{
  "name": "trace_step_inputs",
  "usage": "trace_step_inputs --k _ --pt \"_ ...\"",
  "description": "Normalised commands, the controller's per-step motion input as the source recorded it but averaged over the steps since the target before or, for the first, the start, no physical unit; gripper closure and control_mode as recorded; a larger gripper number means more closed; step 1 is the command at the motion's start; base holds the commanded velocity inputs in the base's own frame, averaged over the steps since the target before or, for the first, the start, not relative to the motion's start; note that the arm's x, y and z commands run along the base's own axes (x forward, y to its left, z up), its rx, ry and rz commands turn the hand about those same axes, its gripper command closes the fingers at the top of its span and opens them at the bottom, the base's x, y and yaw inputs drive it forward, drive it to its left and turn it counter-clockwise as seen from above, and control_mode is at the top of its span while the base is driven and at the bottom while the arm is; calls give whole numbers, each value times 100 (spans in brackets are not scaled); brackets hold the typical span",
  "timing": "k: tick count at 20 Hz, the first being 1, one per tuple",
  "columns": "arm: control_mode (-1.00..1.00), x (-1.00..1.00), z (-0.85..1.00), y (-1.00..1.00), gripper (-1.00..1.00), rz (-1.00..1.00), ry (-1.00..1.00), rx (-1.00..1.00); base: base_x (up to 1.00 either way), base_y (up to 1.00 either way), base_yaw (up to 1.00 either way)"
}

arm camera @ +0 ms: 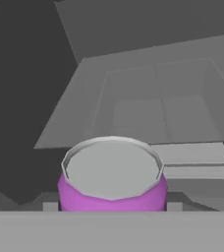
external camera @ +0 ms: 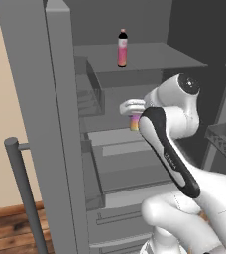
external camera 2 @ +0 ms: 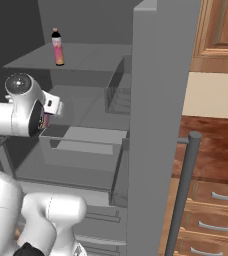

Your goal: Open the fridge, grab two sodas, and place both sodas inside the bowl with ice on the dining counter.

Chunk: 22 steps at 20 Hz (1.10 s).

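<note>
Can (arm camera: 112,184) sits between the hand's (external camera: 133,115) fingers, seemingly gripped.

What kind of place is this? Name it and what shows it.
Most likely a home kitchen, seen from in front of an open fridge. A pink bottle stands on an upper shelf, a purple can sits close before the hand, and wooden drawers with metal pulls flank the fridge.

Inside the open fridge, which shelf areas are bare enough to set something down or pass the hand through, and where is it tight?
The upper shelf is bare except for the pink bottle near its left front. The clear drawer below looks empty. It is crowded at the middle shelf, where the tool sits at the purple can, close to the wire basket.
</note>
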Motion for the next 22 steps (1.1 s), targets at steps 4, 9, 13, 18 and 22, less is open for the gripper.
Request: trace_step_inputs --k 4,9,13,18,22 --pt "-100 -94 9 -28 100 -3 -1 0 0 0 0" --pt "-100 -82 31 -29 100 -3 -2 0 0 0 0" --pt "-100 -73 24 -12 100 -7 -1 0 0 0 0" --pt "-100 -77 0 -12 100 -12 -2 1 0 0 0" --pt "-100 -85 -7 -18 100 -12 -4 4 0 0 0"
